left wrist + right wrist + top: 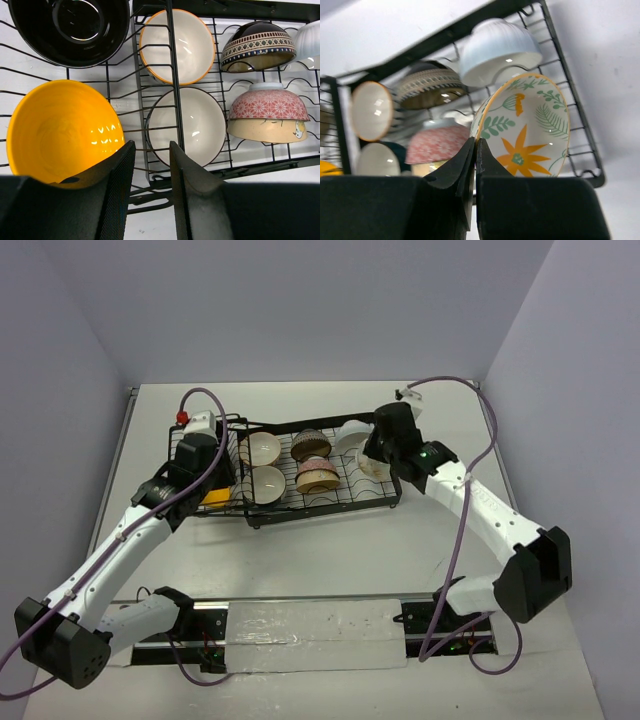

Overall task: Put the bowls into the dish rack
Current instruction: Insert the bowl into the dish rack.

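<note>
The black wire dish rack [330,502] lies mid-table. My right gripper [475,142] is shut on the rim of a floral bowl [530,130], held on edge over the rack's right end [374,466]. Beside it are a white ribbed bowl [497,50], a brown patterned bowl [427,87] and a pink patterned bowl [437,142]. My left gripper [151,145] is open and empty above the rack's left end. An orange-yellow bowl [60,130] and a black bowl [70,27] lie in the basket section. Two white bowls [177,45] [187,125] stand on edge in the slots.
The rack's wire divider [172,75] runs between the basket and the slotted tray. The red-capped white top of my left wrist is above the rack's far left corner. Purple cables [460,530] trail along both arms. Walls close in behind and on both sides.
</note>
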Controlling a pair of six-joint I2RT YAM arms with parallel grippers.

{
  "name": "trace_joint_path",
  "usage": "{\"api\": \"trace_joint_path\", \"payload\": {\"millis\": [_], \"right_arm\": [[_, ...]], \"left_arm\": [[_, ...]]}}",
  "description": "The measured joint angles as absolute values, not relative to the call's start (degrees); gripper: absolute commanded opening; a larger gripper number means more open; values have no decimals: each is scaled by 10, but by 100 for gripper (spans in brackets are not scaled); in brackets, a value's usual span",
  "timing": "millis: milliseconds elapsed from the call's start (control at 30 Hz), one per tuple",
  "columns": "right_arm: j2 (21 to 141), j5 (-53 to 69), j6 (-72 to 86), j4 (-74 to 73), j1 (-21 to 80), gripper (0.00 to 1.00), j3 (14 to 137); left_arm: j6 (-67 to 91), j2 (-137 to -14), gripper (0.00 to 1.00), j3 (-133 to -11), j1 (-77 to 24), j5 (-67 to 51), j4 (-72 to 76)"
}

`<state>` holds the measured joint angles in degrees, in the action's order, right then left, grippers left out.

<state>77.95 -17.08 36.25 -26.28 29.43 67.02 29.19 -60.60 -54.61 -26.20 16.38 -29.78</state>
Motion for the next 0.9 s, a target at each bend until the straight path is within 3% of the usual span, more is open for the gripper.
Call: {"api": "trace_joint_path", "payload": {"millis": [200, 500, 900], "right_arm": [[735, -160, 427, -142, 294, 0, 587], [622, -168, 521, 136, 295, 0, 302], [630, -225, 565, 471, 298, 0, 180]], "left_arm": [[292, -606, 39, -546, -274, 169, -298], [292, -606, 38, -546, -288, 180, -298], [292, -606, 38, -546, -300, 187, -298]]}}
